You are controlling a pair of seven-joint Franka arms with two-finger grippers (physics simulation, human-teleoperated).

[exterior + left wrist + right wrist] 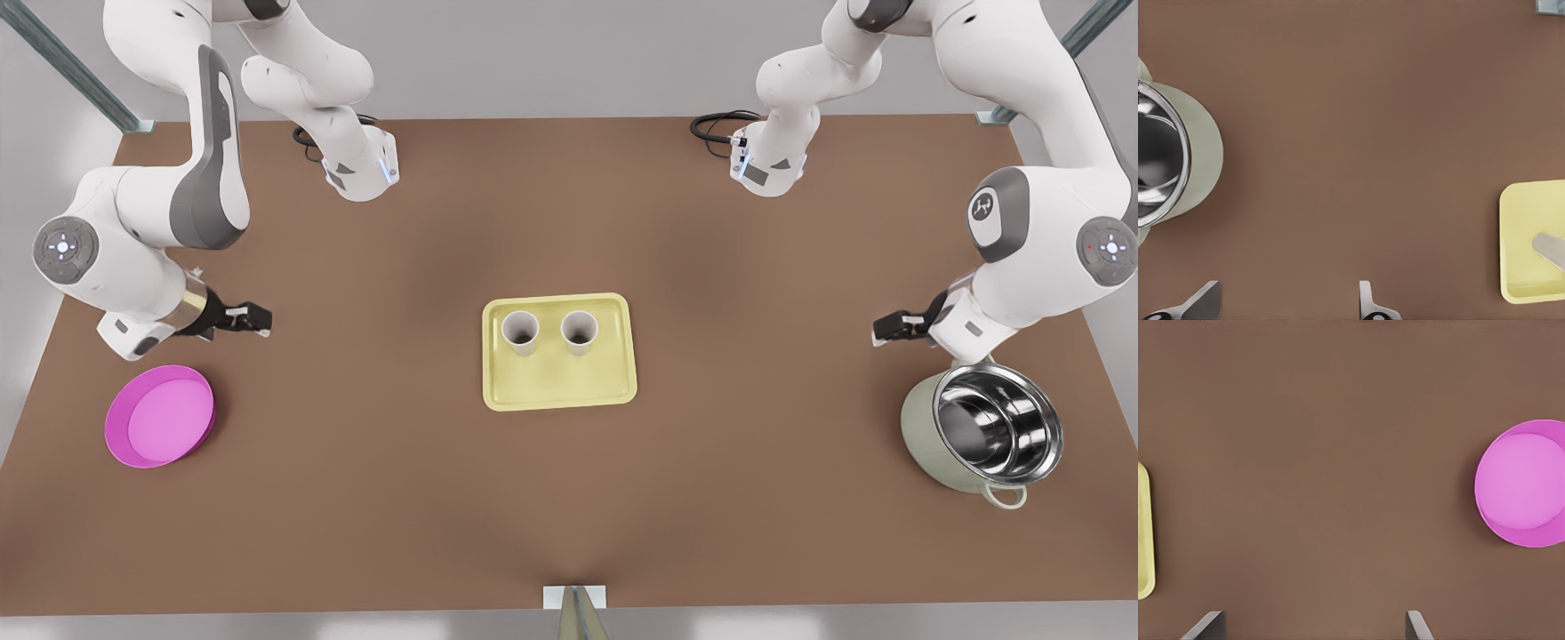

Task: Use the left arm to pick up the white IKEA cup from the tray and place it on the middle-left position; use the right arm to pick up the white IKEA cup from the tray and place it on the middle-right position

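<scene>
Two white cups stand upright side by side on the pale yellow tray [560, 391] at the table's centre, one cup [520, 332] toward the front view's left and the other cup [579, 331] toward its right. My left gripper [887, 327] hangs open and empty at the front view's right, between the tray and a pot. Its wrist view shows the open gripper [1286, 308], the tray's end [1528, 267] and part of a cup [1550, 248]. On the brass-banded arm at the front view's left, my right gripper [253, 317] is open and empty, seen again [1313, 628] with the tray's edge [1143, 533].
A round magenta dish [160, 416] [1525, 483] lies near the front view's left edge. A pale green pot with a steel inside [982, 427] [1198, 153] sits near the right edge. Bare brown tabletop spreads on both sides of the tray.
</scene>
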